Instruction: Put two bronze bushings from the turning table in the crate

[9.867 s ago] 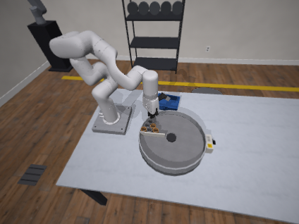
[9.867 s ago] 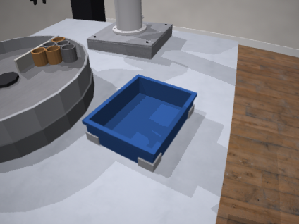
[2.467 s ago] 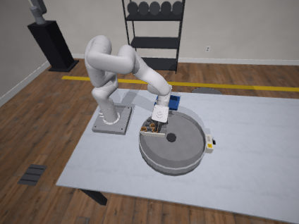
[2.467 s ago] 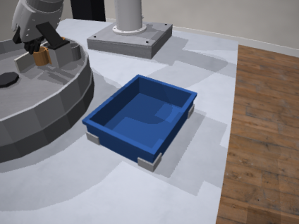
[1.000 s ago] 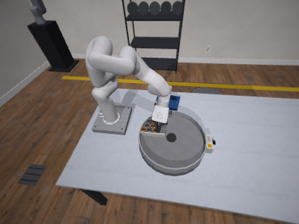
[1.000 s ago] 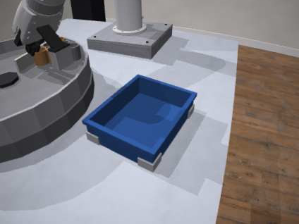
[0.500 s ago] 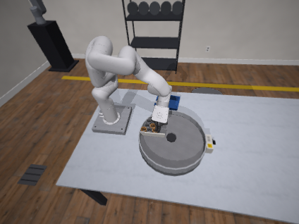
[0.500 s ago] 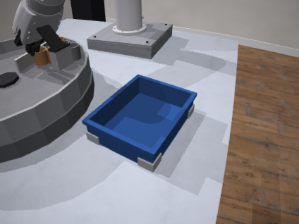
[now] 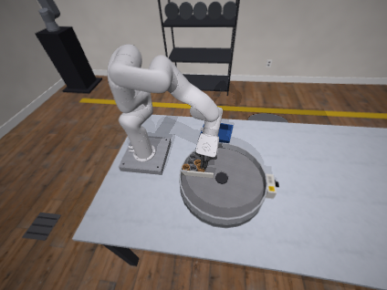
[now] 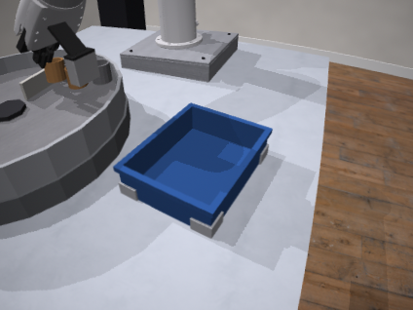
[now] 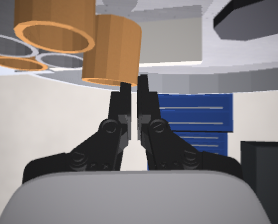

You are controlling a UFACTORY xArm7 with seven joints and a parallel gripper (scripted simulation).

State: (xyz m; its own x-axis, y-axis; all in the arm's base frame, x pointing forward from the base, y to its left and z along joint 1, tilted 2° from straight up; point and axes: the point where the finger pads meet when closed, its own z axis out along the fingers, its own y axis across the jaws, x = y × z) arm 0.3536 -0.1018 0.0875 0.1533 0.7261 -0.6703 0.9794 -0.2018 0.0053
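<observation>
Wooden flooring and a pale wall are framing the grey table (image 9: 319, 185) in the top view, with a shelf rack (image 9: 160, 25) standing behind it. I am seeing the turning table (image 9: 246, 208) sitting toward the table's middle, next to the arm's base plate (image 9: 130, 164). The gripper (image 9: 206, 162) is hanging over the disc's far-left edge, where the bushings (image 9: 193, 164) are clustered behind a low fence (image 9: 196, 173). The crate (image 9: 226, 132) is peeking out behind the wrist, against the table's far edge.

From the exterior view, the gripper (image 10: 58, 63) is reaching down at a slant onto a bronze bushing (image 10: 55, 73) near the disc's rim. A grey bushing (image 10: 104, 71) is standing just beside it, so I am judging the slant is keeping the fingers off that neighbour. The blue crate (image 10: 166, 198) is waiting open-topped just beside the disc, held by corner blocks, with nothing lying inside. The disc's raised rim is standing between bushing and crate.

Through the wrist camera, the gripper (image 11: 135, 87) is pressed nearly together, and I am judging it is pinching the thin wall of the nearest bronze bushing (image 11: 112, 47). A second bronze bushing (image 11: 55, 25) and some grey rings (image 11: 60, 60) are crowding close alongside. A blue drawer cabinet is showing beyond the fingers.
</observation>
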